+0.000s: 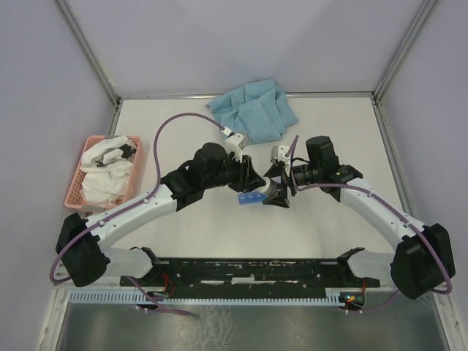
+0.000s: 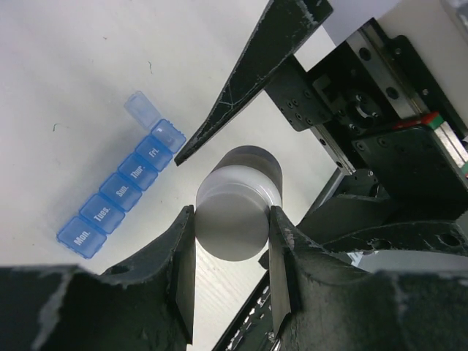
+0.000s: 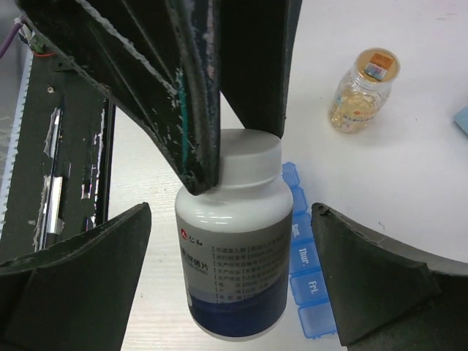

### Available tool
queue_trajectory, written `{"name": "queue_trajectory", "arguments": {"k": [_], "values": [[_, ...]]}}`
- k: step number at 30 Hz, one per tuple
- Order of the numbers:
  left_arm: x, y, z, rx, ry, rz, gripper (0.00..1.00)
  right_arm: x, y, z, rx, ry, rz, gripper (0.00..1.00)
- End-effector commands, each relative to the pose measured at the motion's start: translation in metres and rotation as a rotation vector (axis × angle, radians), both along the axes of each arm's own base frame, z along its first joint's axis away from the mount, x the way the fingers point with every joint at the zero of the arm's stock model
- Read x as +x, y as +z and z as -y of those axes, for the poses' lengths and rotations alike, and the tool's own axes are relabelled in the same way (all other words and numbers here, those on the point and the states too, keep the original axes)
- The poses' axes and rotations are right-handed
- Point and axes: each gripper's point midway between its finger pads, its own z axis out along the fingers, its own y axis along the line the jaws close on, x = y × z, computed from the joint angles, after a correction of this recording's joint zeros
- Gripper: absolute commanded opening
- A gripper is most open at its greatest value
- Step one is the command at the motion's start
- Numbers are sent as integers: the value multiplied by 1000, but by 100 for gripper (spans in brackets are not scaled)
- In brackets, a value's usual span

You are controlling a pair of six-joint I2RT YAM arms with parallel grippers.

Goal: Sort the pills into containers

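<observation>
A white pill bottle with a blue band on its label hangs above the table. My left gripper is shut on its white cap; its fingers come down from above in the right wrist view. My right gripper is open, one finger on each side of the bottle's body, not touching it. The bright-blue pill-organiser strip lies on the table beside the bottle, its end lid flipped open. It also shows in the right wrist view and in the top view under both grippers.
A small amber pill bottle with an orange cap stands beyond the strip. A pink basket with white cloth is at the left, a blue cloth at the back. The black base rail runs along the near edge.
</observation>
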Motion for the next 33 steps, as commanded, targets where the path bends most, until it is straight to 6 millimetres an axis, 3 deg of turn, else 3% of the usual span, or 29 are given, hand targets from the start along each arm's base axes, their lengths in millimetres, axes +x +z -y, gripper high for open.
{"name": "queue_trajectory", "arguments": {"k": [1, 10, 20, 25, 28, 30, 33], "values": [[-5, 32, 6, -105, -6, 42, 3, 5, 15, -6, 66, -7, 53, 96], [-10, 42, 5, -134, -9, 50, 3, -1, 16, -8, 72, 36, 40, 86], [-15, 42, 10, -159, -37, 34, 3, -3, 16, -9, 72, 47, 39, 84], [-16, 43, 9, -161, -37, 35, 3, -3, 18, -10, 73, 48, 39, 74], [-16, 42, 9, -160, -36, 33, 3, -4, 19, -11, 74, 56, 37, 63], [-16, 42, 8, -163, -34, 34, 3, -6, 21, -11, 78, 64, 39, 49], [-17, 42, 4, -165, -20, 41, 29, -7, 25, -11, 78, 73, 36, 25]]}}
